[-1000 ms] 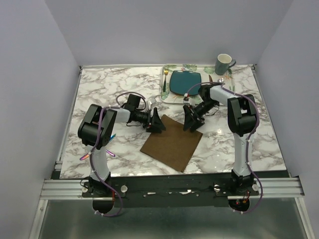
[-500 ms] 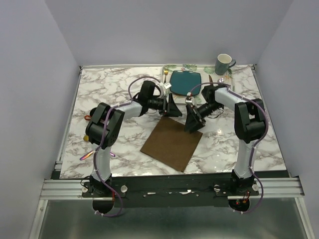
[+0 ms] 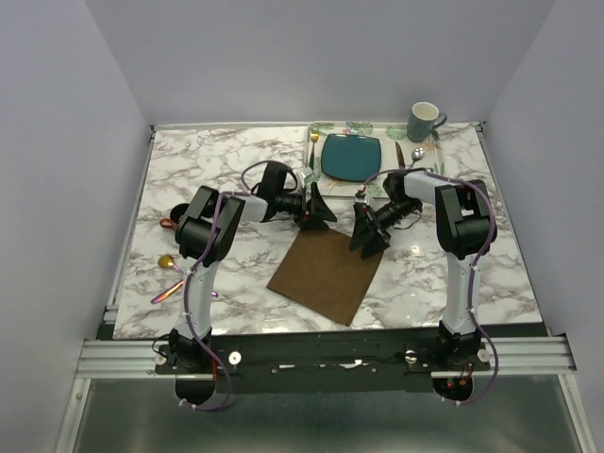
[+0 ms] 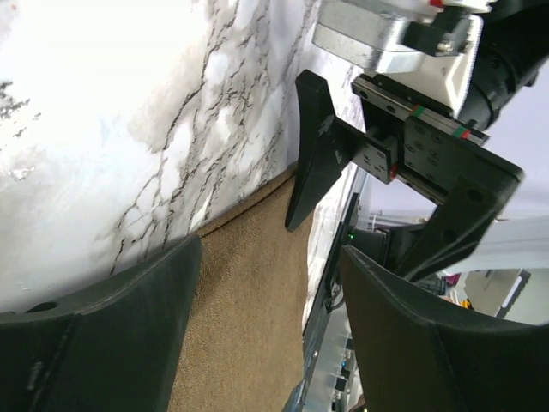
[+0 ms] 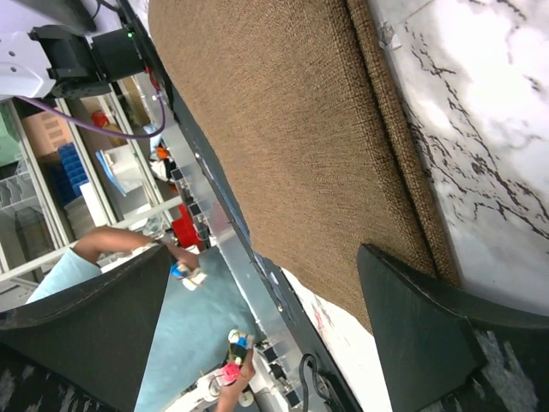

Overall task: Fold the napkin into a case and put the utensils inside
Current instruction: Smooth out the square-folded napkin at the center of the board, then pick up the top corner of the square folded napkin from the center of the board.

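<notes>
The napkin [image 3: 326, 274] lies in the middle, apparently folded double. The left gripper [image 3: 319, 209] and right gripper [image 3: 366, 236] sit at its far corners, jaws spread wide, gripping nothing. The utensils [image 3: 166, 262] lie far left.

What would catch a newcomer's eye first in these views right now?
The dark brown napkin lies at the middle of the marble table, and both arms meet over its far edge: the left gripper and the right gripper, each with jaws open. The iridescent utensils lie apart near the table's left edge, and a teal plate sits at the far side.
</notes>
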Robot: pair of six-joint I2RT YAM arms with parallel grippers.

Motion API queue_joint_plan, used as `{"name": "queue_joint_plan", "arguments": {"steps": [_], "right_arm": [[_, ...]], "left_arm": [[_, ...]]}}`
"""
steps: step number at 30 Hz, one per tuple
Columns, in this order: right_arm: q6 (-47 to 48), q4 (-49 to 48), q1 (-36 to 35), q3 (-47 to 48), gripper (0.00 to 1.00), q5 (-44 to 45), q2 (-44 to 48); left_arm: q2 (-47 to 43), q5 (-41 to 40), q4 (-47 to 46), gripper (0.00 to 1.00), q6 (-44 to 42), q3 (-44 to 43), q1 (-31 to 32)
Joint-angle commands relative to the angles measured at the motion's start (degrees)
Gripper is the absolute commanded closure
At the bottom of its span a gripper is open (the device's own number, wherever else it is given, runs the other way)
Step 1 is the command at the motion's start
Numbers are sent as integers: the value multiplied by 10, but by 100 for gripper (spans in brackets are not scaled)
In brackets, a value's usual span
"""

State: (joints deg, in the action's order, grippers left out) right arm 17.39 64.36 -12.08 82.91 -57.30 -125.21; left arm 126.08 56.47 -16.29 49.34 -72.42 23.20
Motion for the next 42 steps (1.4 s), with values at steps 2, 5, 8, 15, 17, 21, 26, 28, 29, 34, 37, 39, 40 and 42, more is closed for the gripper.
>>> {"name": "queue_joint_plan", "arguments": {"steps": [2,5,8,15,17,21,26,28,29,34,37,39,40,42], "right_arm": [[13,-22,7,15,1,101,-18],[21,-8,8,38,1,83,-1],[27,6,7,59,1,74,10],[41,25,7,83,1,76,4],[42,25,7,86,1,75,2],[41,20,7,88,1,83,-9],[37,6,7,83,7,113,-26],[34,3,7,76,14,120,-28],[30,0,7,73,16,126,-28],[20,-14,7,27,30,128,-7],[15,-20,4,-20,35,112,19],[18,-22,2,-57,35,96,38],[19,-22,-2,-68,37,90,62],[24,-14,-8,-85,37,64,85]], "left_arm": [[-40,21,37,16,-74,-11,-25],[-108,61,149,15,-148,2,-25],[-181,81,349,15,-329,25,-19],[-283,66,527,15,-537,138,1],[-291,69,525,15,-546,163,10],[-270,72,521,17,-564,179,32],[-187,67,522,18,-575,170,21],[-161,39,526,19,-589,150,4],[-137,29,549,19,-602,138,-2],[-89,-19,646,19,-697,46,-48],[-88,-45,681,19,-725,13,-59],[-114,-46,684,19,-747,5,-58],[-126,-44,684,20,-754,4,-57],[-175,-41,679,22,-779,14,-48]]}}
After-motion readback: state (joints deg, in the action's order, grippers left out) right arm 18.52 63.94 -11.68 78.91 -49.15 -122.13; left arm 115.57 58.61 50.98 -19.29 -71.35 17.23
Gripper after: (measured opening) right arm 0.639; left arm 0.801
